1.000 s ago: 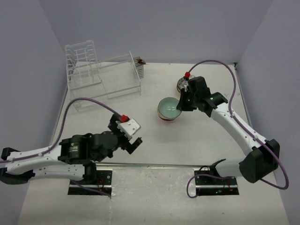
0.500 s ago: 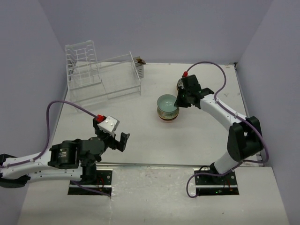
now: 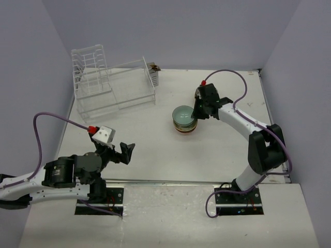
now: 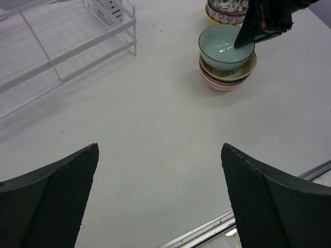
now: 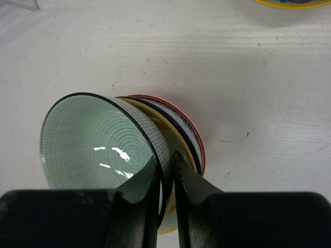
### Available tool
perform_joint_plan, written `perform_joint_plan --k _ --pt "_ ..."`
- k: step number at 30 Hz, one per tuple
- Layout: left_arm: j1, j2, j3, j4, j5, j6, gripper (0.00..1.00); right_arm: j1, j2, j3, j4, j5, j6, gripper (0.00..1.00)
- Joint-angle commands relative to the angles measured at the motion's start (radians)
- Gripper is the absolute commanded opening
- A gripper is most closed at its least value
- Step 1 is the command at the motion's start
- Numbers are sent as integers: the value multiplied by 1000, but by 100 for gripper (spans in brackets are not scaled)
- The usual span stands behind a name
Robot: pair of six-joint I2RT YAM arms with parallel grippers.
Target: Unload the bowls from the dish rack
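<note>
Two grippers: right gripper (image 5: 165,166) pinches green bowl (image 5: 98,139) by its rim, atop the stack (image 3: 184,129); left gripper (image 4: 159,150) gapes wide, empty, above table (image 4: 150,103).

White table (image 3: 155,139), surface faintly scuffed. Metal rail (image 3: 170,182) along its near edge. Pale lavender walls (image 3: 170,31) on three sides.

The left arm (image 3: 31,188) lies folded low by the near-left corner, its black two-finger left gripper (image 3: 120,153) spread wide. The right arm (image 3: 239,122) reaches toward the worktop's middle, its black right gripper (image 3: 196,112) pinched on a pale green ceramic bowl's (image 3: 183,115) rim.
</note>
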Motion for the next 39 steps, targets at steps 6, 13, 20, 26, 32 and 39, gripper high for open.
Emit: perform_joint_plan --k 6,13,20,26,32,39 --pt "2 -37 35 -38 -52 -70 100 -1 -86 -51 60 2 40 20" --pt "2 -115 34 -46 -67 -90 100 0 -151 -58 16 9 25 27" --pt "3 -108 40 -93 -125 -156 100 0 -182 -72 -27 51 3 27" --pt "32 36 60 -153 -187 -268 100 2 -240 -116 -23 52 18 19" --pt "172 206 63 -78 -136 -253 100 20 -680 -166 -171 224 -18 51" --pt "193 322 -48 167 -53 -279 100 18 -1021 -124 -369 371 -98 98"
